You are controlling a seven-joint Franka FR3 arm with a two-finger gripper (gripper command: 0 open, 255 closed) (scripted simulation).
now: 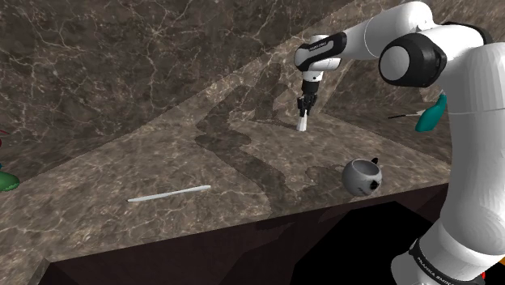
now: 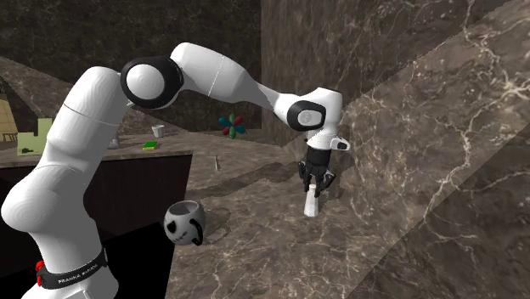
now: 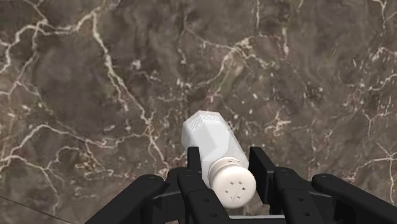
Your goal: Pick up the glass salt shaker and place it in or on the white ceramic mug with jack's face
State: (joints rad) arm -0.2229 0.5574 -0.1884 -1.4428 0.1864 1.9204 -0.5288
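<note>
A white, faceted salt shaker (image 1: pixel 301 124) (image 2: pixel 312 205) (image 3: pixel 213 140) with a round holed cap stands on the dark marble counter (image 1: pixel 243 162), close to the marble wall. My black gripper (image 1: pixel 304 109) (image 2: pixel 316 183) (image 3: pixel 228 167) comes down over its top, and the fingers (image 3: pixel 195 162) clasp it on both sides just below the cap. The shaker's base still looks to be at counter level. The round pale mug with a dark face (image 1: pixel 362 176) (image 2: pixel 184 223) lies near the counter's front edge, toward the stand and apart from the gripper.
A thin white stick (image 1: pixel 168 193) lies on the counter at the shoulder view's left. A teal object (image 1: pixel 429 113) sits behind the arm, a green one (image 1: pixel 6 180) at the far left edge. Beyond the counter's front edge (image 1: pixel 243 231) is a black area.
</note>
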